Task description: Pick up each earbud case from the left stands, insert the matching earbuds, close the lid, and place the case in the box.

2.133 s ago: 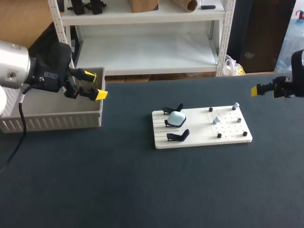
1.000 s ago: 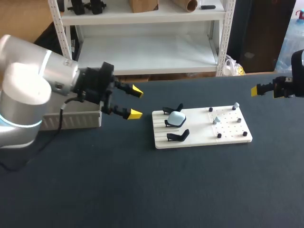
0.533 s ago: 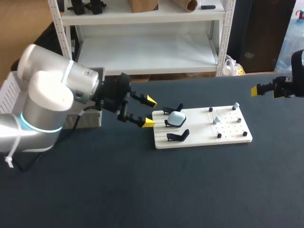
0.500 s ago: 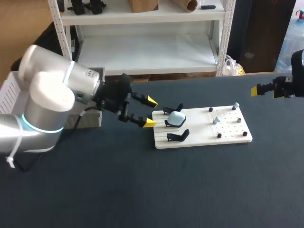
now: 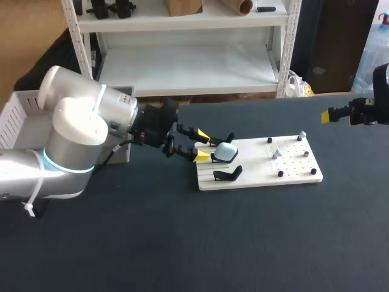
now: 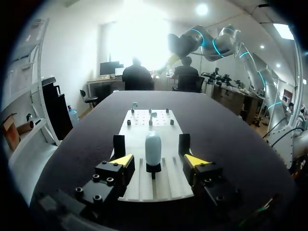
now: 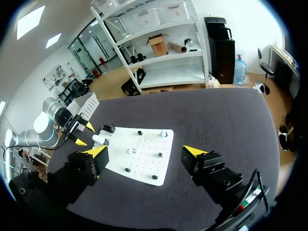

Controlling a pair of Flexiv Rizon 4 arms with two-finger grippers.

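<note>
Left end effector [image 5: 202, 146] partly open before earbud case [image 5: 227, 151]

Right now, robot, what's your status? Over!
Left claw open, just short of the earbud case. Right claw open, empty, far off to the side. Empty black stands flank the case, none blocking.
</note>
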